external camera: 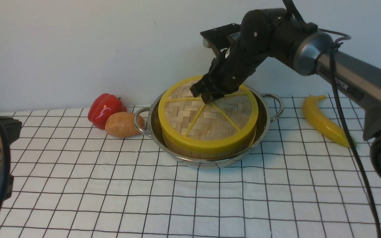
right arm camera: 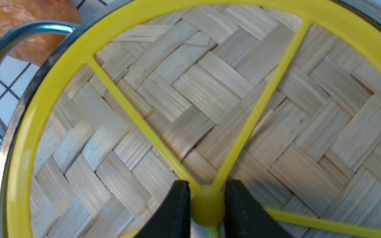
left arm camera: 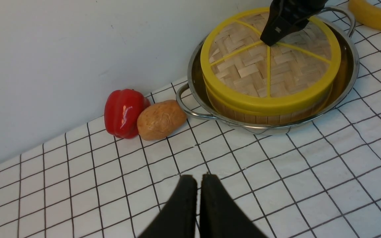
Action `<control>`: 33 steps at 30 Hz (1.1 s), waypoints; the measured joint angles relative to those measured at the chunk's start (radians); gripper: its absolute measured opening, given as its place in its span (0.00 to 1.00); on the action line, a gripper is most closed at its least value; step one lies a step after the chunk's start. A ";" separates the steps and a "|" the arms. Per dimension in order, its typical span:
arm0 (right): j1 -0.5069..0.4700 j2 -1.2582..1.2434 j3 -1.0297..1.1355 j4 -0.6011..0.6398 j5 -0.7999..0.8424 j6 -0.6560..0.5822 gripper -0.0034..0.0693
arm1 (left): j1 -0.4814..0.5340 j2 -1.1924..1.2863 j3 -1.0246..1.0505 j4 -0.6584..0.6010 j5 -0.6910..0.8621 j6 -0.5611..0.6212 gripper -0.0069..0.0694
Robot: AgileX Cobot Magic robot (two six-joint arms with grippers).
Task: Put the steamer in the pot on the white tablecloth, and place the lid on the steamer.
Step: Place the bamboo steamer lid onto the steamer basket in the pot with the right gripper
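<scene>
The shiny pot (external camera: 264,131) stands on the white tablecloth (external camera: 190,198) near the wall. Inside it sits the steamer (external camera: 193,154), only its bamboo side wall showing under the lid (external camera: 207,122). The woven lid with yellow rim and spokes lies flat on the steamer and hides its inside. My right gripper (external camera: 210,96) reaches down to the lid's middle and is shut on the yellow hub (right arm camera: 207,206), one black finger on each side. My left gripper (left arm camera: 199,185) hangs shut and empty over the cloth, well in front of the pot (left arm camera: 346,89).
A red pepper (external camera: 106,109) and a brown potato (external camera: 122,124) lie just left of the pot's left handle. A yellow banana (external camera: 322,120) lies to the pot's right. A pale wall runs close behind the pot.
</scene>
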 joint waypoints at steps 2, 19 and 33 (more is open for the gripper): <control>0.000 0.000 0.000 0.001 -0.005 0.000 0.25 | 0.000 0.000 0.000 0.000 0.000 0.000 0.11; 0.000 0.000 0.000 0.022 -0.016 -0.022 0.25 | 0.000 0.000 0.000 0.000 0.000 0.000 0.11; 0.000 0.000 0.000 -0.012 0.002 -0.022 0.25 | 0.000 0.000 0.000 0.000 0.000 0.000 0.11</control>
